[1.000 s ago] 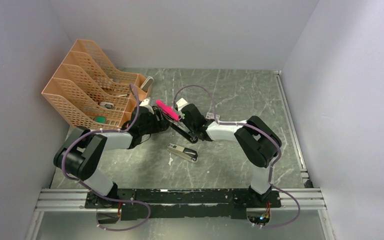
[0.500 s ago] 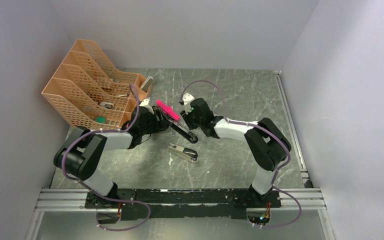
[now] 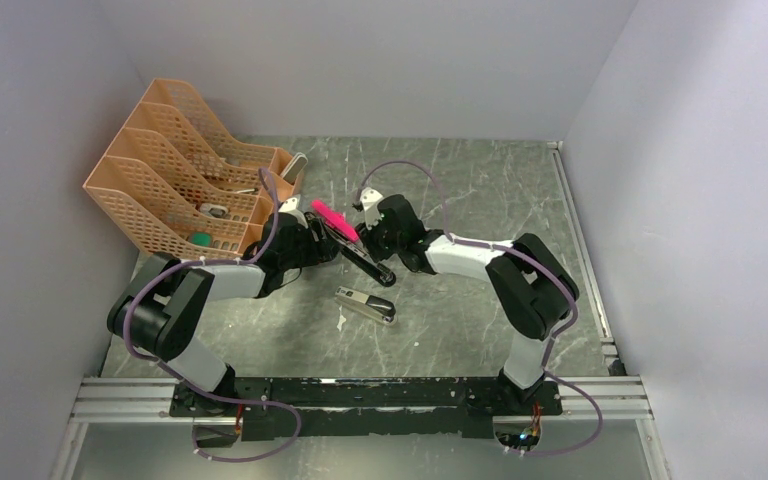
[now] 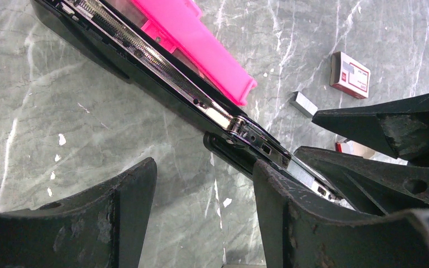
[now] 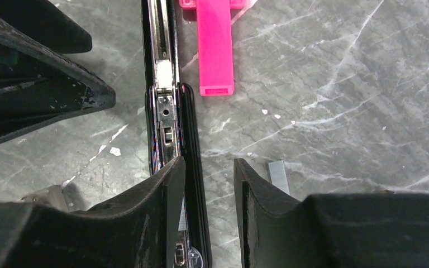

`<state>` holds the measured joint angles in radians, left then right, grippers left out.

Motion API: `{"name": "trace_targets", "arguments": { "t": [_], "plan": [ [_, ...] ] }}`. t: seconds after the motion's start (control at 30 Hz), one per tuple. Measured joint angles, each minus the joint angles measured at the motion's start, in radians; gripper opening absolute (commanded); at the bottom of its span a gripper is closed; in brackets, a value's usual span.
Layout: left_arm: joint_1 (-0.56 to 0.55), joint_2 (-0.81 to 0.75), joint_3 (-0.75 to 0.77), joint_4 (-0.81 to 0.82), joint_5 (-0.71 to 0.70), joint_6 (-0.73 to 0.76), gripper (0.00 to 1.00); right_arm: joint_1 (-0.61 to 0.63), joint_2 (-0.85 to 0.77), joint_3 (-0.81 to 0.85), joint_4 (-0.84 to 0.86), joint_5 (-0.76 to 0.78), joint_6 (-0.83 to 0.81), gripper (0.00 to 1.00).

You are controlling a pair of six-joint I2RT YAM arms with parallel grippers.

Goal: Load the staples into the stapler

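1. Left gripper point(image 3: 328, 243) and right gripper point(image 3: 372, 238) sit close together, with the open black stapler point(image 3: 370, 266) between them.
2. A pink piece point(image 3: 332, 218) juts out just beyond the left gripper.
3. A black-and-silver piece point(image 3: 365, 305) lies on the counter point(image 3: 480, 180), nearer the bases.

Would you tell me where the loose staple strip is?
In the right wrist view, the strip lies on the table at lower right, beside the right hand and near the stapler.
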<state>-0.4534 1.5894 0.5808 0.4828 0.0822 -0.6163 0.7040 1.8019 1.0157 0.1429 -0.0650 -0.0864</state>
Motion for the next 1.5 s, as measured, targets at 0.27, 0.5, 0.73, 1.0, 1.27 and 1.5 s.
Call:
{"name": "trace_targets", "arguments": {
  "t": [0.27, 0.5, 0.73, 1.0, 1.27, 1.5],
  "plan": [
    [0.0, 0.0, 0.0, 0.0, 0.0, 0.0, 0.68, 0.0, 0.013, 0.017, -0.036, 0.004, -0.001, 0.41],
    [0.0, 0.0, 0.0, 0.0, 0.0, 0.0, 0.68, -0.001, 0.013, 0.018, -0.044, 0.002, -0.001, 0.41],
    [0.0, 0.0, 0.0, 0.0, 0.0, 0.0, 0.68, -0.001, -0.011, 0.0, -0.07, 0.0, -0.003, 0.4],
    [0.0, 0.0, 0.0, 0.0, 0.0, 0.0, 0.68, -0.002, -0.042, -0.029, -0.086, -0.003, -0.007, 0.4],
    [0.0, 0.0, 0.0, 0.0, 0.0, 0.0, 0.68, -0.002, -0.06, -0.039, -0.112, -0.004, -0.012, 0.39],
    [0.0, 0.0, 0.0, 0.0, 0.0, 0.0, 0.68, -0.002, -0.082, -0.045, -0.151, 0.003, -0.014, 0.39]
  ]
}}
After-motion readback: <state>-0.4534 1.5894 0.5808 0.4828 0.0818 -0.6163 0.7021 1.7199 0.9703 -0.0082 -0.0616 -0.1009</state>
